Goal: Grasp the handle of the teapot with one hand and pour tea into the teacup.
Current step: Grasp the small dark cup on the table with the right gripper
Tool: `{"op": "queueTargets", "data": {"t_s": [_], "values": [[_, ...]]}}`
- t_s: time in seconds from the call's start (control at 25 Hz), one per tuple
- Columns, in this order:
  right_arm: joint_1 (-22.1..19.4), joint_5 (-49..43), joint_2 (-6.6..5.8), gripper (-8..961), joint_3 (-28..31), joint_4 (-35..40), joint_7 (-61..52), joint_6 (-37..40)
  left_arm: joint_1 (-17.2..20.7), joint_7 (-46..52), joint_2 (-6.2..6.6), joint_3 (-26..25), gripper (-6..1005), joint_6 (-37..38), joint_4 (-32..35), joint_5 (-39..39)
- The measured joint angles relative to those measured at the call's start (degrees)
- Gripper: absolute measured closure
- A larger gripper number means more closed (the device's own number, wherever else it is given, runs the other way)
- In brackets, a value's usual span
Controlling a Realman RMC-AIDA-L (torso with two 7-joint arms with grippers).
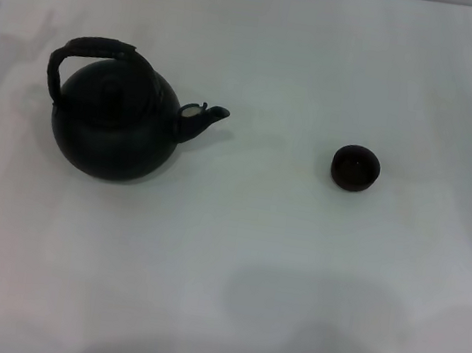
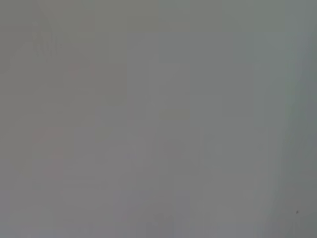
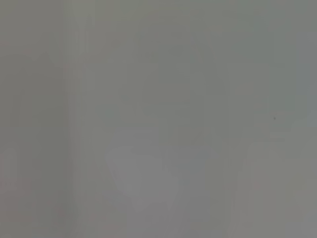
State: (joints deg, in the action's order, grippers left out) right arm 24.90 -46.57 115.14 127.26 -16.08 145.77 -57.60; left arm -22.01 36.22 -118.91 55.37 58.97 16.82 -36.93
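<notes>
On the white worktop (image 1: 218, 298), the teapot (image 1: 114, 127) stands left of centre, upright, its handle (image 1: 94, 53) arched over the lid, untouched. Its spout (image 1: 205, 119) points right toward the teacup (image 1: 355, 169), well apart. Neither arm is in view; the state of the jaws cannot be told. By judgement, the left arm sits nearer the handle.
</notes>
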Motion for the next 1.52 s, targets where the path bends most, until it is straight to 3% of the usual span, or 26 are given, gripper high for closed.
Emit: {"op": "queueTargets", "data": {"t_s": [0.28, 0.48, 0.6, 0.72, 0.84, 1.04, 1.28, 1.52], "values": [[-0.31, -0.43, -0.12, 93, -0.17, -0.09, -0.07, -1.09, 2.44, 0.5, 0.25, 0.95, 120, 2.52, 0.73, -0.51], [-2.26, -0.51, -0.64, 92, -4.09, -2.71, -1.18, -1.94, 6.75, 3.91, 0.35, 1.1, 120, 3.69, 5.18, -4.63], [-4.54, -0.63, -1.64, 92, -8.2, -6.72, -4.08, -1.96, 9.65, 6.63, 0.36, 1.1, 120, 4.4, 8.63, -8.22], [-6.84, -1.86, -3.53, 91, -12.06, -11.13, -8.35, -2.15, 12.29, 8.55, 0.35, 1.08, 119, 5.69, 10.75, -10.46], [-8.71, -7.59, -5.35, 91, -13.22, -16.53, -14.86, -2.42, 14.12, 8.75, 0.33, 1.06, 119, 6.78, 11.07, -10.72], [-10.14, -19.7, -7.3, 90, -12.97, -24.81, -26.63, -3.39, 17.35, 8.41, 0.16, 0.61, 119, 7.96, 11.15, -10.72], [-10.52, -34.28, -7.96, 90, -12.56, -35.78, -39.85, -7.01, 21.29, 8.41, 0.13, -0.23, 119, 9.84, 11.61, -10.46], [-8.92, -46.67, -7.52, 89, -9.06, -43.47, -50.24, -15.75, 23.46, 8.39, 0.23, -0.3, 120, 12.97, 11.99, -11.54]]}}
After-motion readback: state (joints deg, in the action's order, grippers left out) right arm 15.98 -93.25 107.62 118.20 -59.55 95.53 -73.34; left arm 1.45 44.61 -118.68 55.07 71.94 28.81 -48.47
